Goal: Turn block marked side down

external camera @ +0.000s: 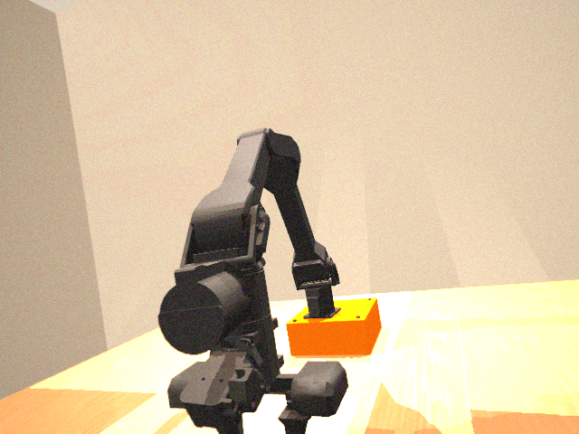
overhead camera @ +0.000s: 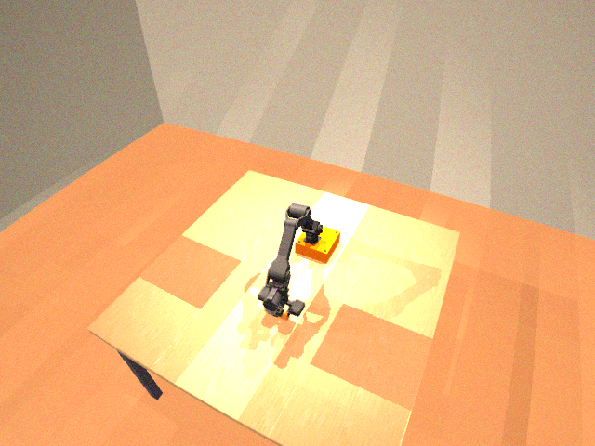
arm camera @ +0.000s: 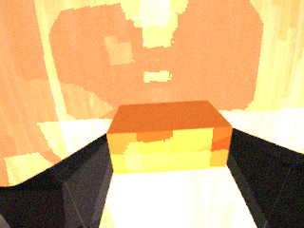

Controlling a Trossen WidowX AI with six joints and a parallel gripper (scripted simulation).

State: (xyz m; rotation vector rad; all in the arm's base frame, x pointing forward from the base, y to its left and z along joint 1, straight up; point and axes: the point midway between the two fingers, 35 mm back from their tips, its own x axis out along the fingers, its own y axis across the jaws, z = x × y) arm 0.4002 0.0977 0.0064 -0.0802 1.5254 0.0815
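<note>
The claw (arm camera: 170, 152) is clenched across the opposite sides of the block (arm camera: 167, 135), which seems to rest on the tabletop (arm camera: 171, 222), likely so a wrist roll can turn its marked side down.

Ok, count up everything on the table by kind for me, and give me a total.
Small orange block, held in the claw: 1
Robot arm: 1
Orange base box under the arm: 1
Total: 3
</note>
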